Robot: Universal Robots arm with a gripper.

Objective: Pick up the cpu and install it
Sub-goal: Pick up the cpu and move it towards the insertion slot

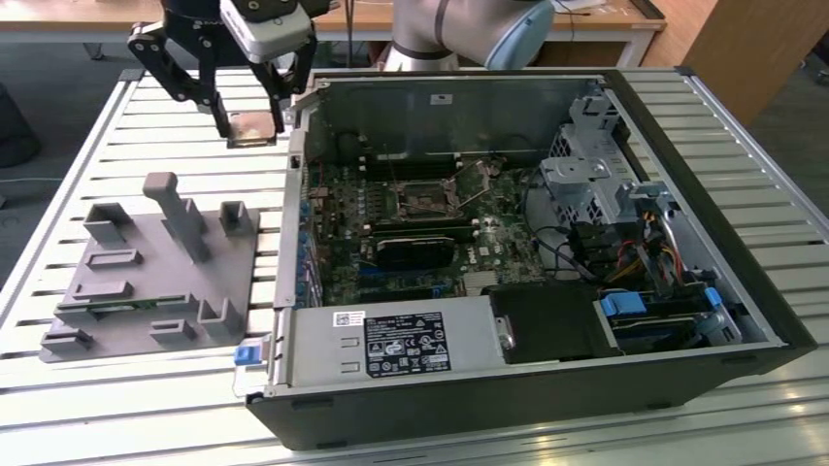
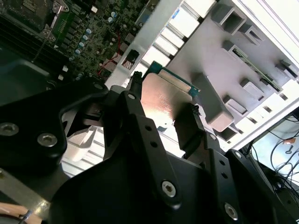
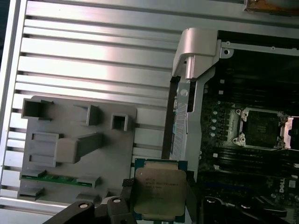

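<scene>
My fingers [image 2: 140,121] pinch the cpu [image 2: 161,99] by two opposite edges, so my gripper [image 1: 250,118] is clamped on it and nothing else. I hold the chip in the air over the slatted table [image 1: 78,408], just outside the wall of the open computer case [image 1: 725,209], on the exterior view's left. Its silvery lid, with a thin green rim around it, faces the first wrist view. The empty socket [image 1: 424,202] sits on the motherboard inside the case, well apart from the chip. Nearer the front of the table lies the grey fixture block [image 1: 143,282], with a green memory stick [image 1: 123,307] in one slot.
</scene>
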